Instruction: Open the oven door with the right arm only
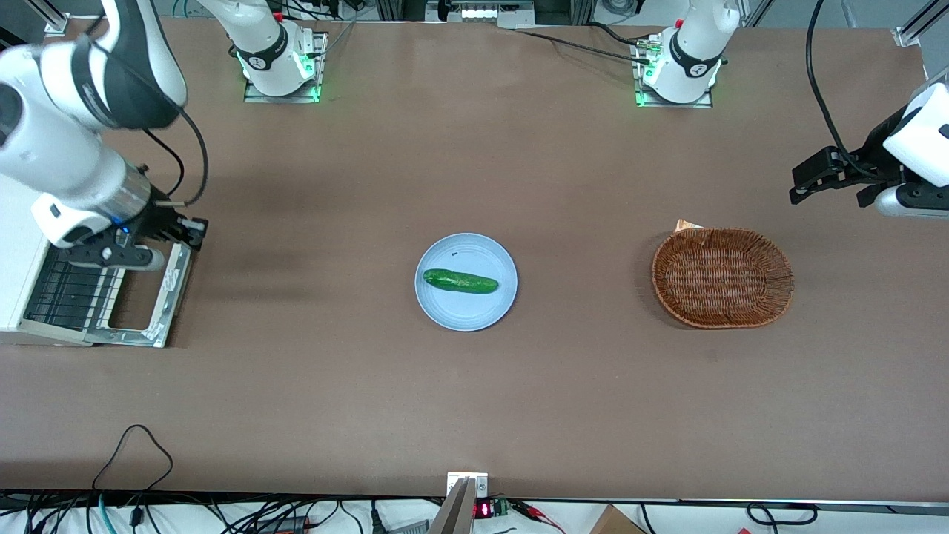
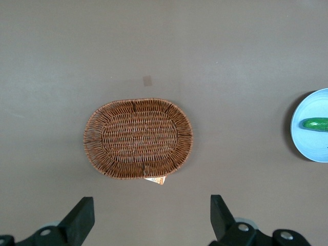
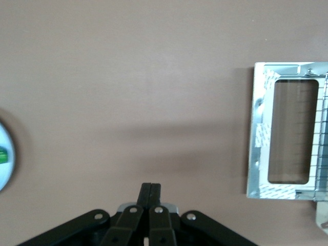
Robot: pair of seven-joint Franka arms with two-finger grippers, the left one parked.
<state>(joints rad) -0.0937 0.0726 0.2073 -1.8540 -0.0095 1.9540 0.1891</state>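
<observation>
The white oven stands at the working arm's end of the table. Its black wire rack shows inside. The oven door lies folded down flat on the table, a silver frame around a see-through window; it also shows in the right wrist view. The right arm reaches over the oven. Its gripper hovers by the door's free edge, at the corner farther from the front camera. In the right wrist view the gripper is shut on nothing, over bare table beside the door.
A blue plate with a green cucumber sits mid-table. A wicker basket lies toward the parked arm's end, also in the left wrist view. The plate's rim shows in the right wrist view.
</observation>
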